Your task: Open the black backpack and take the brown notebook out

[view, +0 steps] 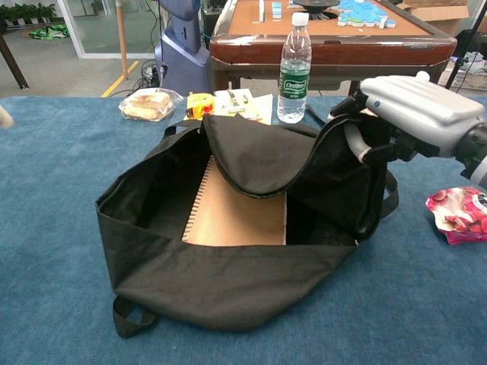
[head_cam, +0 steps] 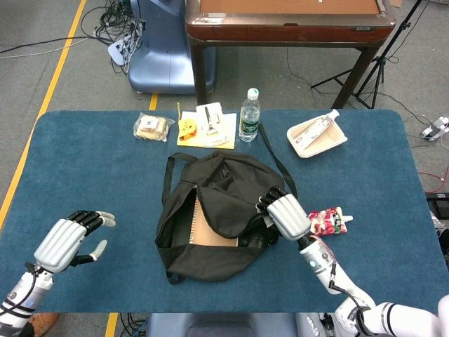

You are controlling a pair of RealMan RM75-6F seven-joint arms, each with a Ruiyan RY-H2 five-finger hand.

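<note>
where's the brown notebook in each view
Head view: brown notebook lies inside the open black backpack, just left of centre.
Chest view: the notebook sits mid-frame in the backpack's mouth, under the raised flap.
Shared landmark: water bottle behind the backpack.

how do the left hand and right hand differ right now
The right hand grips the black backpack's flap, pulling it back so the brown notebook shows; the left hand holds nothing, fingers apart. The right hand is at the backpack's right edge; the left hand hangs over bare blue table, well apart from the backpack. Both are silver with dark fingers.
</note>
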